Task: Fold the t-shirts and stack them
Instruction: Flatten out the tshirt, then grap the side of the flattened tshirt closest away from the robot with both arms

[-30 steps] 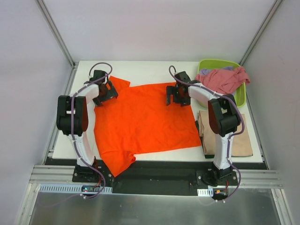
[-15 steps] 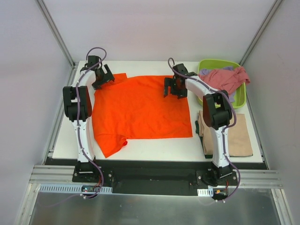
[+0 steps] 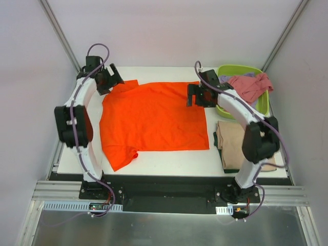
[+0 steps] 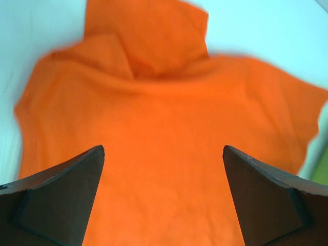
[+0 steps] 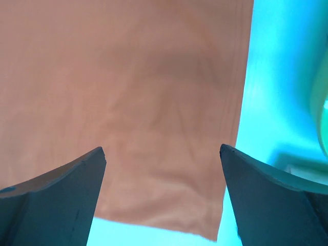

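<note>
top external: orange t-shirt (image 3: pixel 154 120) lies spread on the white table (image 3: pixel 174 159).

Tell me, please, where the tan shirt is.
Top view: the tan shirt lies folded on the table, right side, beside the orange shirt, between the tub and the near edge.

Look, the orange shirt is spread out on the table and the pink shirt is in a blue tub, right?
Not quite. The top view shows the tub is lime green, not blue. The orange shirt is spread on the table, and the pink shirt is in the tub.
</note>
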Robot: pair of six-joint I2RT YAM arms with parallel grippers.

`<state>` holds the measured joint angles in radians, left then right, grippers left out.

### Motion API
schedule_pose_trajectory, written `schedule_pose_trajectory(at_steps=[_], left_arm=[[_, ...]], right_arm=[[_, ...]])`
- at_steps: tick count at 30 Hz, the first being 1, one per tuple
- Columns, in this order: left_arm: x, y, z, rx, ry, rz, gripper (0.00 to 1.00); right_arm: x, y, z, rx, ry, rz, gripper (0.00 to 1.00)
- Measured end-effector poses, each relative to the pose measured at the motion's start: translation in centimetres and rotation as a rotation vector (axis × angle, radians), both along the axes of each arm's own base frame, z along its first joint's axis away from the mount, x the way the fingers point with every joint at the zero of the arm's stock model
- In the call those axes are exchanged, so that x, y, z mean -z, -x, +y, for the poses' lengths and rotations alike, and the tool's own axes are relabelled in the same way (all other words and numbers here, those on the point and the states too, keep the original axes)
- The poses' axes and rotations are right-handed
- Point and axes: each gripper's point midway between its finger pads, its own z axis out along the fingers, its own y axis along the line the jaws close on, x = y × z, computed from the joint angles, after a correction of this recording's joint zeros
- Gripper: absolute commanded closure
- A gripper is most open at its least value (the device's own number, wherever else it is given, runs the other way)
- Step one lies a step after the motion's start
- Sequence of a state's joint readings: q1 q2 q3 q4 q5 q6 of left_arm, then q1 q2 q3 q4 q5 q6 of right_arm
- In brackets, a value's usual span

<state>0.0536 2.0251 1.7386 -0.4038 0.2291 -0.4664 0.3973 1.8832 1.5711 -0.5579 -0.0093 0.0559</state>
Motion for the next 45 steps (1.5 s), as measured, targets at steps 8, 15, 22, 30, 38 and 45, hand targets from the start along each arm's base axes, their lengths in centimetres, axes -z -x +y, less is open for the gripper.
schedule_pose_trajectory(at_steps=[8, 15, 22, 30, 38, 45], left_arm=[[-2.7, 17.8, -1.5, -0.052, 0.046, -0.010, 0.01], [7.0, 32.1, -4.1, -0.090, 0.063, 0.235, 0.01], [7.4, 36.4, -3.2, -0.229, 0.031, 0.288, 0.12], [10.4, 40.7, -2.9, -0.340, -0.013, 0.475, 0.25], [11.3, 41.5, -1.4, -0.447, -0.085, 0.539, 0.52], [11.5, 41.2, -1.5, -0.451, -0.071, 0.528, 0.66]], right_arm=[[-1.1, 10.9, -1.2, -0.055, -0.034, -0.075, 0.04], [3.2, 15.2, -2.9, -0.027, -0.016, 0.021, 0.04], [2.6, 14.9, -2.4, -0.027, -0.050, -0.008, 0.04], [2.6, 15.1, -2.2, -0.040, -0.059, -0.003, 0.04], [2.7, 15.1, -2.2, -0.055, -0.052, -0.006, 0.04], [2.8, 14.9, -2.7, -0.051, -0.026, -0.013, 0.04]])
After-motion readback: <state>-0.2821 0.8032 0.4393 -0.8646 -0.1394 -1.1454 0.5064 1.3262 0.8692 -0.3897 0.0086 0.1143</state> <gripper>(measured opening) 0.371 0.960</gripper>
